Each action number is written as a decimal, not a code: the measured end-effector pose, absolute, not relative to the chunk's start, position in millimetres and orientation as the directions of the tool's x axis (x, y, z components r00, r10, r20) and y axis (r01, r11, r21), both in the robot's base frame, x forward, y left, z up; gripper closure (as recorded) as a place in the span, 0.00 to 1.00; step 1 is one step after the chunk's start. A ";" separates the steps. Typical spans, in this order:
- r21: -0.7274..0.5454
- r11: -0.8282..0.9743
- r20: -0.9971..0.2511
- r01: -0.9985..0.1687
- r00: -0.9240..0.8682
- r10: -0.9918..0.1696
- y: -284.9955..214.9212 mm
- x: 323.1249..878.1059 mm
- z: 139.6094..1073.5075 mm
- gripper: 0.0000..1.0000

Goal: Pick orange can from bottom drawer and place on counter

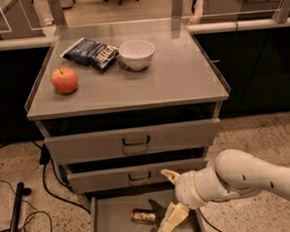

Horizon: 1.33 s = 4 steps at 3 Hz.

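The orange can (143, 216) lies on its side on the floor of the open bottom drawer (111, 224), at the lower middle of the camera view. My gripper (169, 199) hangs over the drawer just right of the can, apart from it. It is open and empty: one pale finger (169, 175) points up-left near the middle drawer front, the other (173, 219) reaches down beside the can. The counter (167, 77) is the grey top of the cabinet above.
On the counter stand a red-orange apple (64, 79) at the left, a dark chip bag (90, 52) and a white bowl (137, 54) at the back. Two upper drawers (131, 140) with handles stand slightly ajar. Cables (22, 192) lie on the floor at the left.
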<state>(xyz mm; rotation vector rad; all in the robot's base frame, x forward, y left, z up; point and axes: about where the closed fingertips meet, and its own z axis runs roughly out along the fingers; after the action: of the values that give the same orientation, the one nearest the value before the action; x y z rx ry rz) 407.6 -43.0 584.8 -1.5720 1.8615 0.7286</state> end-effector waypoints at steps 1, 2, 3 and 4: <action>0.041 0.153 -0.748 -0.987 -0.131 -0.650 -41.3 409.7 558.6 0.00; 0.038 0.158 -0.771 -0.987 -0.130 -0.624 -42.6 414.9 528.2 0.00; 0.028 0.159 -0.786 -0.987 -0.120 -0.606 -39.3 428.3 497.8 0.00; 0.002 0.161 -0.782 -0.987 -0.102 -0.615 -36.1 445.4 475.7 0.00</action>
<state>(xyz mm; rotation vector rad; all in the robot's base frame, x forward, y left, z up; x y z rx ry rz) 445.4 -36.1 475.7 -1.5253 1.7962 0.7371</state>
